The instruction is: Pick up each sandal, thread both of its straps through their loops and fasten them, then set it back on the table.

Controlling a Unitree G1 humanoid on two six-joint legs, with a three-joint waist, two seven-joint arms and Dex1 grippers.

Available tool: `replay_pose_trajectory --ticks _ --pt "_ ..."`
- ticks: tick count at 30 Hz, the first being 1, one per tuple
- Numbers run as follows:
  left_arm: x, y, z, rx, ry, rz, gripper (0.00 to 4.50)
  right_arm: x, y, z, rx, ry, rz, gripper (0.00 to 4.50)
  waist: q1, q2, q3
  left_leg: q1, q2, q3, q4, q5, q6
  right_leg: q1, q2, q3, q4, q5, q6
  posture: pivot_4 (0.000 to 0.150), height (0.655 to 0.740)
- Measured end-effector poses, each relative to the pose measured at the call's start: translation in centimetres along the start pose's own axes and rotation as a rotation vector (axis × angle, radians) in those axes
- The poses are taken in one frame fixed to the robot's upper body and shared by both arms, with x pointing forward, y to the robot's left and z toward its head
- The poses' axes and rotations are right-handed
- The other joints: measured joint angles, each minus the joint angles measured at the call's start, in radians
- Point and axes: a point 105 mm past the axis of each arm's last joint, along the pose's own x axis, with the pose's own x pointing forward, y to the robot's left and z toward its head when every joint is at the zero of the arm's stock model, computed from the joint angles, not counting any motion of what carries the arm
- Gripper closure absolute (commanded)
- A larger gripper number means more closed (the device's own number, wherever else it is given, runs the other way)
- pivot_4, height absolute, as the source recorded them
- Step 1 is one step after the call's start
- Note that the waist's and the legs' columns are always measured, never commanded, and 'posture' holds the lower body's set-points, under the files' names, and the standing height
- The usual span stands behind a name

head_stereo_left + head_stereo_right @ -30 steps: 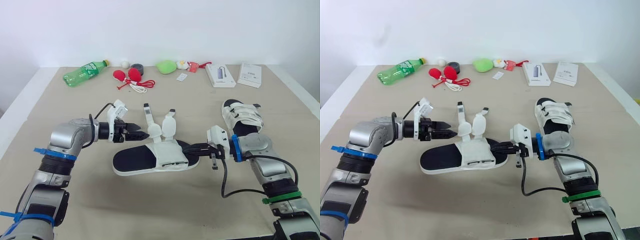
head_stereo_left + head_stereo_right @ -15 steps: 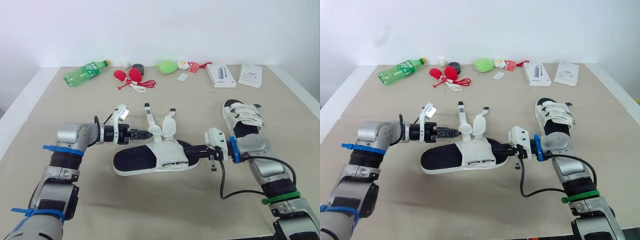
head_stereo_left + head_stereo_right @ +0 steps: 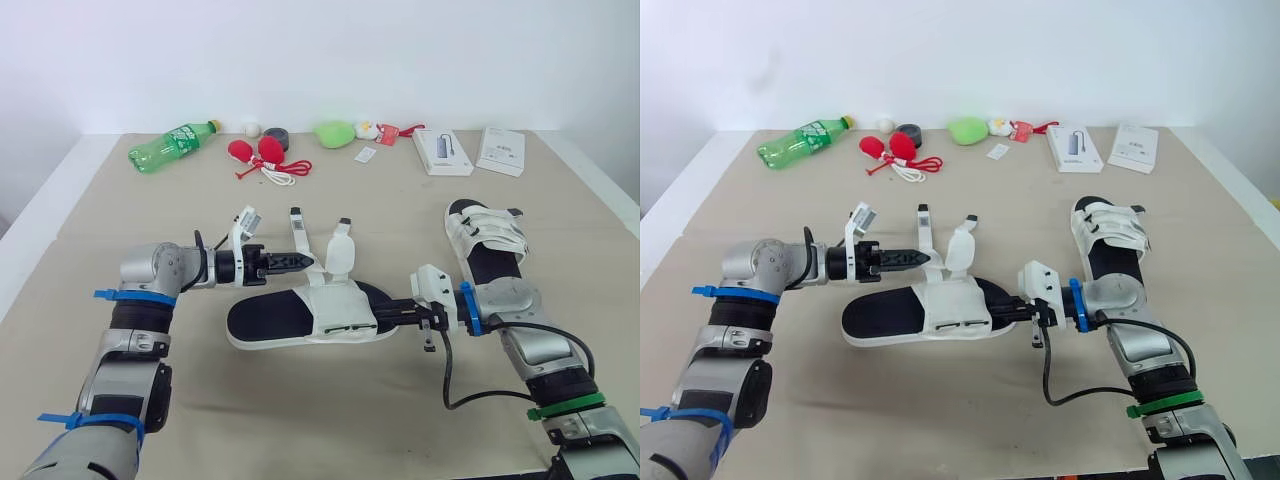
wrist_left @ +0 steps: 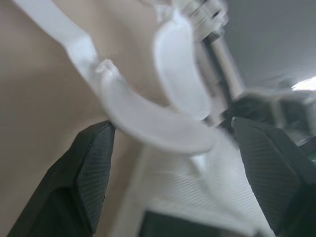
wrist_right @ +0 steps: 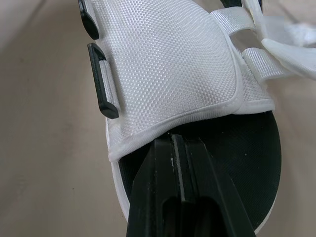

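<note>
Bright, even light is coming down from overhead, washing the table (image 3: 120,210) flat, no hard edges anywhere. A soft, short shadow (image 3: 305,349) is pooling right under the sandal (image 3: 300,322). The wall (image 3: 320,50) behind is glowing pale and dimming a little toward the upper corners. Small highlights are glinting off the green bottle (image 3: 165,147). Up close from the left wrist, the white strap (image 4: 148,123) is bleaching out and a patch of glare (image 4: 306,84) is flaring against a dark background. From the right wrist, the mesh upper (image 5: 168,64) is catching even light and the black sole (image 5: 237,158) is reading dark.
</note>
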Motion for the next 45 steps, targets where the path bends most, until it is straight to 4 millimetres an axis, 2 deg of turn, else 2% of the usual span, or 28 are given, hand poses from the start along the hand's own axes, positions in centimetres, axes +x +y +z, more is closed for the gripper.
replay_pose_trajectory --ticks 8,13,18,23,26,29,32,33,35,37,38,39,45 --pt "0.4 0.5 0.0 -0.126 0.001 0.003 0.65 0.0 0.0 0.1 -0.009 0.0 0.0 4.46 0.0 0.0 0.0 0.0 0.0 0.0 0.0 0.0 0.0 0.0 0.0 0.0 0.0 0.0 0.0 0.15 0.74" --pt "0.9 0.8 0.8 -0.129 -0.04 0.002 0.65 -0.1 0.0 0.0 -0.014 0.004 0.0 4.46 0.0 0.0 0.0 0.0 0.0 0.0 0.0 0.0 0.0 0.0 -0.001 0.0 0.0 0.0 0.001 0.15 0.74" --pt "2.7 1.1 1.3 -0.138 -0.072 -0.014 0.65 0.0 0.0 0.1 -0.024 0.007 0.002 4.46 0.0 0.0 0.0 0.0 -0.001 0.0 0.0 0.0 -0.001 0.0 0.0 0.001 0.0 0.0 0.001 0.15 0.74" --pt "3.5 1.5 1.7 -0.125 -0.087 0.007 0.65 0.0 0.0 0.1 -0.029 0.009 0.003 4.46 0.0 0.0 0.0 0.0 -0.001 0.0 0.0 0.0 -0.001 0.0 0.0 0.001 0.0 0.0 0.001 0.15 0.74" --pt "4.0 2.1 3.0 -0.082 -0.131 0.051 0.65 0.0 0.0 0.2 -0.032 0.01 0.004 4.46 0.0 0.0 0.0 0.0 -0.001 0.0 0.0 0.0 -0.001 0.0 0.0 0.001 0.0 0.0 0.001 0.15 0.74" --pt "4.3 2.1 3.3 -0.077 -0.138 0.048 0.65 0.0 0.0 0.2 -0.033 0.011 0.004 4.46 -0.001 0.0 0.0 0.0 -0.001 0.0 0.0 0.0 -0.001 0.0 0.0 0.001 0.0 0.0 0.001 0.15 0.74" --pt "4.6 1.6 3.5 -0.065 -0.129 0.014 1.33 0.0 0.0 0.2 -0.036 0.013 0.004 4.5 -0.001 0.0 0.0 0.0 -0.001 0.001 0.0 0.0 -0.001 0.0 0.0 0.001 0.0 0.0 0.002 0.15 0.74" --pt "4.6 1.5 3.5 -0.062 -0.13 0.008 1.83 0.0 0.0 0.2 -0.039 0.014 0.005 4.5 -0.001 0.0 0.0 0.0 -0.001 0.0 0.0 0.0 -0.001 0.0 0.0 0.001 0.0 0.0 0.002 0.15 0.74" --pt "4.6 1.7 3.3 -0.064 -0.125 0.008 2.49 0.0 0.1 0.3 -0.042 0.016 0.006 4.5 -0.001 0.0 0.0 0.0 -0.001 0.0 0.0 0.0 -0.001 0.0 0.001 0.001 0.0 0.0 0.002 0.15 0.74" --pt "4.6 2.0 3.2 -0.063 -0.125 0.015 3.48 0.0 0.1 0.3 -0.042 0.017 0.006 4.5 -0.001 -0.001 0.0 0.0 -0.001 0.0 0.0 0.0 -0.001 0.0 0.0 0.001 0.0 0.0 0.002 0.15 0.74" --pt "4.6 2.1 3.1 -0.062 -0.126 0.019 3.71 0.0 0.1 0.3 -0.043 0.017 0.006 4.5 -0.001 -0.001 0.0 0.0 -0.001 0.0 0.0 0.0 -0.001 0.0 0.0 0.001 0.0 0.0 0.002 0.15 0.74" --pt "4.6 2.3 3.1 -0.055 -0.128 0.029 4.37 0.0 0.1 0.3 -0.043 0.018 0.005 4.5 -0.001 -0.001 0.0 0.0 -0.001 0.0 0.0 0.0 -0.001 0.0 0.0 0.001 0.0 0.0 0.002 0.15 0.74" --pt "4.5 3.2 3.5 0.022 -0.145 0.096 4.48 0.0 0.1 0.3 -0.046 0.019 0.008 4.5 -0.001 -0.001 0.0 -0.001 -0.001 0.0 0.0 0.0 -0.001 0.0 0.0 0.001 0.0 0.0 0.002 0.15 0.74"
